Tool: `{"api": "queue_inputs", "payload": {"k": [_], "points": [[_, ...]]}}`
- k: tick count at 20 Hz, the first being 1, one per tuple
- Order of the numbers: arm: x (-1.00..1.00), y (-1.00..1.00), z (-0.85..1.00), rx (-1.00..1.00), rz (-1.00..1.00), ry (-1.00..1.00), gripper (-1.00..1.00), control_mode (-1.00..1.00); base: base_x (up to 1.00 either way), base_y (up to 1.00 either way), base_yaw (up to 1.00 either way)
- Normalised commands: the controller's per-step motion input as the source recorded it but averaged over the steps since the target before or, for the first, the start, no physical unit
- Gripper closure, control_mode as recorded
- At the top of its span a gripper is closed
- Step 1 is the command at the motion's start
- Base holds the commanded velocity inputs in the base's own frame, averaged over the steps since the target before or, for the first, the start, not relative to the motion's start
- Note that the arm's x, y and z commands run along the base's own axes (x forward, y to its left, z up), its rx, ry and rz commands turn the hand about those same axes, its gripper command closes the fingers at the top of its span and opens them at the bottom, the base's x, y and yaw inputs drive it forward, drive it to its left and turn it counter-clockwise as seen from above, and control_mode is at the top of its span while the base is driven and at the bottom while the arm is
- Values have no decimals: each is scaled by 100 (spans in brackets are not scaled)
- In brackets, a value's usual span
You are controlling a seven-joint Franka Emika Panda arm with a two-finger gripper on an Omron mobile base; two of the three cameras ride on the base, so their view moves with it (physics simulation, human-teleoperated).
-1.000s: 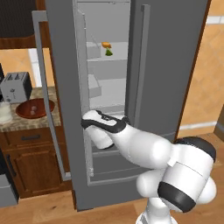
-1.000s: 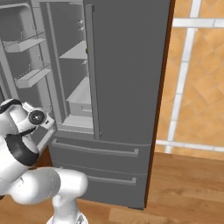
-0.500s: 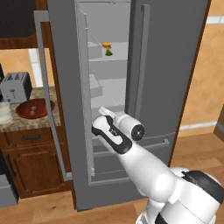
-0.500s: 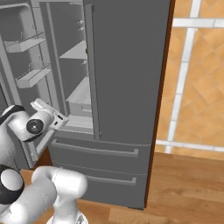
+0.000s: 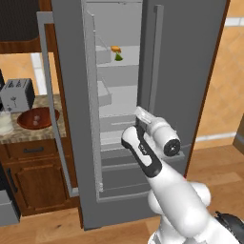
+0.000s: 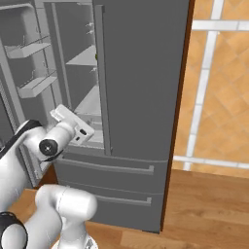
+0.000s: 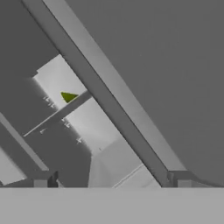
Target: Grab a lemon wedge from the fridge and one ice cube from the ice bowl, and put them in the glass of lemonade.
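Robot's white two-finger hand (image 5: pixel 141 114) is hanging spread wide, gripping nothing, touching nothing, in front of the tall grey steel French-door fridge (image 5: pixel 181 71), left door open. Tiny yellowish-green lemon wedge (image 5: pixel 117 57) is sitting on an upper white fridge shelf (image 5: pixel 119 62) beside a small orange item (image 5: pixel 115 48). Glossy reddish-brown round ice bowl (image 5: pixel 36 118) is resting on the speckled stone table (image 5: pixel 28 133), near the clear tumbler of pale lemonade (image 5: pixel 5 122) and a silver toaster (image 5: pixel 17 94). No readable writing.
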Motion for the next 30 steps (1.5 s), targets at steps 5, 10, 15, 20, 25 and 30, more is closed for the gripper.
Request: {"api": "queue_inputs", "payload": {"k": [5,10,15,20,25,30], "points": [[-24,-60,100,-6,-8,11,-100,-100,0,0,0],[-13,-36,100,-31,-1,22,-100,-100,0,0,0],[0,-9,98,-44,1,25,-100,-100,0,0,0],[3,19,20,-35,15,39,-100,-100,0,0,0],[14,3,5,0,28,8,-100,-100,0,0,0],[63,7,0,8,8,0,-100,-100,0,0,0]]}}
